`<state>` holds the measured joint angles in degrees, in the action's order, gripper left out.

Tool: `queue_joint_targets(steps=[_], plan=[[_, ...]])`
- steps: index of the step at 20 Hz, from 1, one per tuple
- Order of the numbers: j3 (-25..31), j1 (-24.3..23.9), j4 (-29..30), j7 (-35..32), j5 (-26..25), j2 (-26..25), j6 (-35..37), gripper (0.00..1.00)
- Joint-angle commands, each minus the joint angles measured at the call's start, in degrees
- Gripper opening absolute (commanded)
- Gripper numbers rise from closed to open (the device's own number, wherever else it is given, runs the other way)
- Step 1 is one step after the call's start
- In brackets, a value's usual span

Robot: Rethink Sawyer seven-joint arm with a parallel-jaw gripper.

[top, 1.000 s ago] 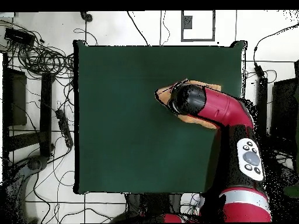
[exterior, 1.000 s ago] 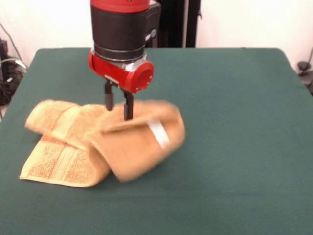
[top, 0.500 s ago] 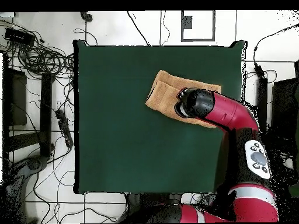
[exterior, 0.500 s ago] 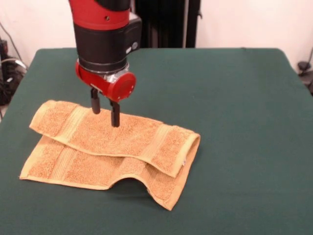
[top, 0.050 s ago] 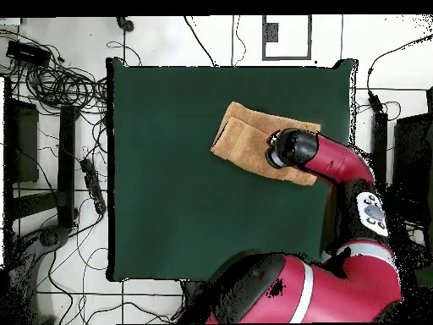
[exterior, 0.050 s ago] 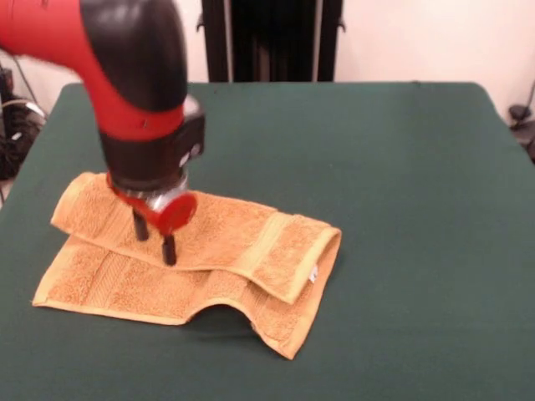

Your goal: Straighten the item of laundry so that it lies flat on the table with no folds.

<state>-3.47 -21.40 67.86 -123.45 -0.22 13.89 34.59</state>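
Your hand (exterior, 0.050 s ago: 155, 238) is now low over the towel (exterior, 0.050 s ago: 226, 251), two dark fingers (exterior, 0.050 s ago: 170, 249) parted a little with nothing between them, tips at or just above the near edge of the top layer; contact can't be told. Half a second ago it hung higher and further back over the top layer; a second ago it had the cloth lifted and swinging. In the front view it has moved left and toward the camera, and the arm (exterior, 0.050 s ago: 125, 67) now covers the towel's far left part. Overhead, the wrist (top, 0.050 s ago: 293, 150) sits over the towel's (top, 0.050 s ago: 245, 135) side nearest the robot. Towel unchanged since half a second ago: folded double lengthwise, upper layer offset back from the lower, a raised hump on the front edge, small white tag (exterior, 0.050 s ago: 313, 275) at the right fold. It lies on the left half of the worktop (exterior, 0.050 s ago: 401, 209) in the front view.
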Motion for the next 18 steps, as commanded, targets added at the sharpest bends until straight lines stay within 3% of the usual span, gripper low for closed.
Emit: queue_joint_targets(steps=[1,7,11,18], plan=[[5.1,0.43,-11.45,6.44,-4.77,-15.38,1.03,1.0],[5.2,0.36,-11.42,5.28,-5.98,-15.04,1.89,1.0],[1.52,3.64,-4.58,-0.75,-6.49,-8.22,3.49,1.0],[1.55,4.09,1.76,-1.7,-5.55,-1.32,6.5,1.0]])
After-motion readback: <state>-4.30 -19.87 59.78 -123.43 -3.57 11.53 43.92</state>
